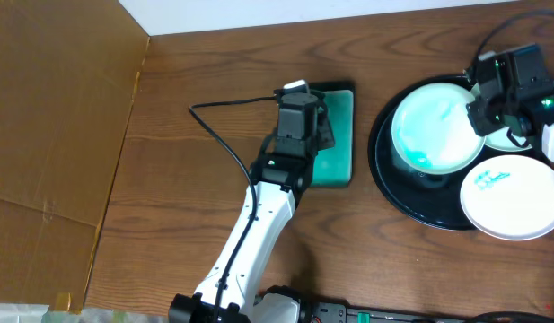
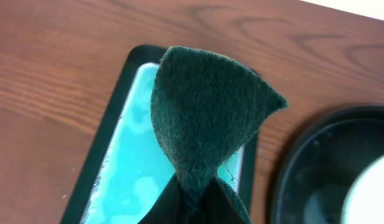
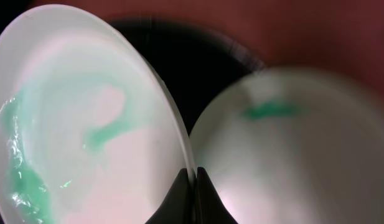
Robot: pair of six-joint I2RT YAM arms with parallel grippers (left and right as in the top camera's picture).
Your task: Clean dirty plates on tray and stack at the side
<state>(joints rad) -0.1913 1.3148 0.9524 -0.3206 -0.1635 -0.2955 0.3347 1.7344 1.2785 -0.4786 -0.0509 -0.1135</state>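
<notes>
While the white plate point(image 1: 434, 126) looks tilted up over the black tray point(image 1: 389, 184), streaked wet with teal, the right gripper point(image 3: 193, 180) is clenched on its rim. A white plate point(image 1: 510, 199) resting on the tray's edge bears its smear, and a third plate point(image 1: 503, 141) peeks out beside it. Nothing is stacked aside yet, so I'd say it's early going. The left gripper point(image 2: 196, 198) pinches a dark scouring pad point(image 2: 204, 118) above the sponge tray point(image 2: 126, 174).

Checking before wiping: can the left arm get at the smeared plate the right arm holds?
Probably yes: nothing stands between the left end effector, gripping a scouring pad, and that plate over the black tray.
</notes>
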